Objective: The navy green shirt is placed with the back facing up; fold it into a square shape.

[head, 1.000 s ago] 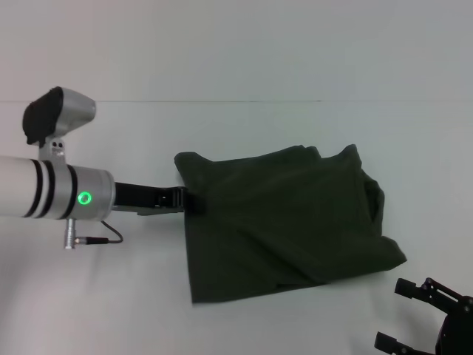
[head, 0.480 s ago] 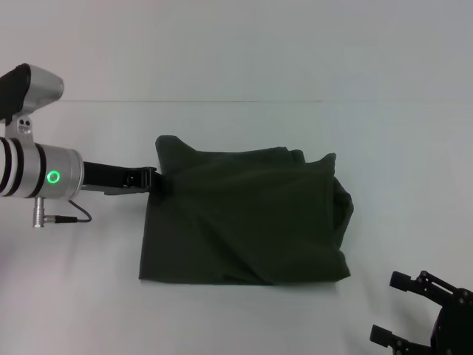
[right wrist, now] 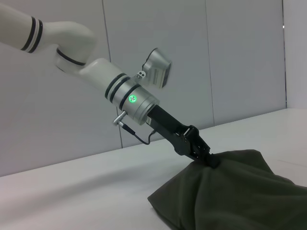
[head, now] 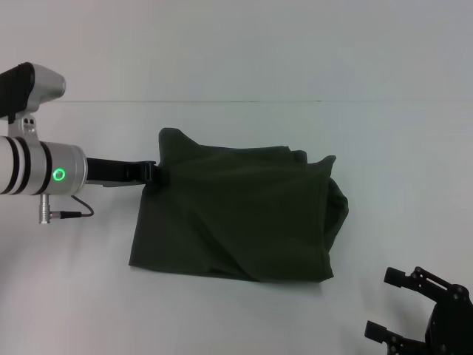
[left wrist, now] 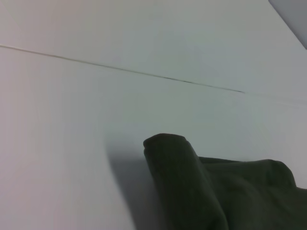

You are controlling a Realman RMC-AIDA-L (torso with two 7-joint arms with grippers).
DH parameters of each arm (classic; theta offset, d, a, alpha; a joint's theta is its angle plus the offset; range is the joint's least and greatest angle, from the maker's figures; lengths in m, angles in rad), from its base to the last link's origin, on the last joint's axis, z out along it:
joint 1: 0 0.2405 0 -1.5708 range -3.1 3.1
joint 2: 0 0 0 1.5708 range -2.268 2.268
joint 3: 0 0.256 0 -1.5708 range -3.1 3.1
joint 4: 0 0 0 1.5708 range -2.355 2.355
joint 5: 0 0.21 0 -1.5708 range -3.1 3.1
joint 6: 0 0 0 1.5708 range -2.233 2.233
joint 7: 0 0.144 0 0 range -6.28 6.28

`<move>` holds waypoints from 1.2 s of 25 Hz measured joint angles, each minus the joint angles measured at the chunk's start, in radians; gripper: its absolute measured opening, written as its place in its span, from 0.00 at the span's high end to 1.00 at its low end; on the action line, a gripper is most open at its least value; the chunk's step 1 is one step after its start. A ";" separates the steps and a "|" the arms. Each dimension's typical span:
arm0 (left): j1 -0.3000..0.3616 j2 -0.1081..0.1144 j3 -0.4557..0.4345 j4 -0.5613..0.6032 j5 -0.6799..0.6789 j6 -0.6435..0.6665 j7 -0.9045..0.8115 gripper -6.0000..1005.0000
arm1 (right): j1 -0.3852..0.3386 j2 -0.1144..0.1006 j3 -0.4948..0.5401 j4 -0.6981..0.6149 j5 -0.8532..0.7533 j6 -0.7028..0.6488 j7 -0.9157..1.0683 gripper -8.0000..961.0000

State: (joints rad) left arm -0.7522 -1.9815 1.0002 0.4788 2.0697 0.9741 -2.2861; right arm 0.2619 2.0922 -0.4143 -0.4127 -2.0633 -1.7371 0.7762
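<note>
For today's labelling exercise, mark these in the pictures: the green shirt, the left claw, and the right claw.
green shirt [head: 236, 222], head view, middle of the folded cloth.
left claw [head: 157, 174], head view, tip pinching the shirt's edge.
right claw [head: 395, 303], head view, between its open fingers.

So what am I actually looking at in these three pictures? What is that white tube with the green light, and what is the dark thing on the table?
It is a robot with two arms, seen at one moment by three cameras. One picture comes from a camera on its head, looking down at a white table. The other two come from cameras on its wrists.

The white tube with the green light is the left arm. Its black tool is shut on the edge of the navy green shirt, the dark cloth lying crumpled and partly folded on the table. The right wrist picture shows that grip from the side, with the pinched edge raised above the table. The left wrist picture shows only a fold of the shirt up close.

The right tool sits open at the near right corner, apart from the shirt.
</note>
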 joint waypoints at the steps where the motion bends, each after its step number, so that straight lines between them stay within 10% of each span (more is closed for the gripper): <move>1: 0.003 -0.001 0.000 0.003 -0.002 0.002 0.001 0.93 | 0.000 0.000 0.001 0.000 0.000 0.000 0.000 0.05; 14: 0.114 -0.047 -0.019 0.204 -0.006 0.063 0.048 0.66 | 0.005 0.000 0.005 0.002 0.003 0.002 0.000 0.06; 20: 0.172 -0.106 -0.208 0.330 -0.019 0.314 0.398 0.55 | 0.013 0.000 0.005 0.002 0.006 0.002 0.000 0.06; 30: 0.257 -0.188 -0.220 0.386 -0.044 0.368 0.802 0.19 | 0.028 0.000 0.006 0.002 0.006 0.023 0.022 0.06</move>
State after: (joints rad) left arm -0.4951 -2.1691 0.7805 0.8646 2.0259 1.3421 -1.4843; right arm 0.2896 2.0923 -0.4087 -0.4110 -2.0573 -1.7138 0.7985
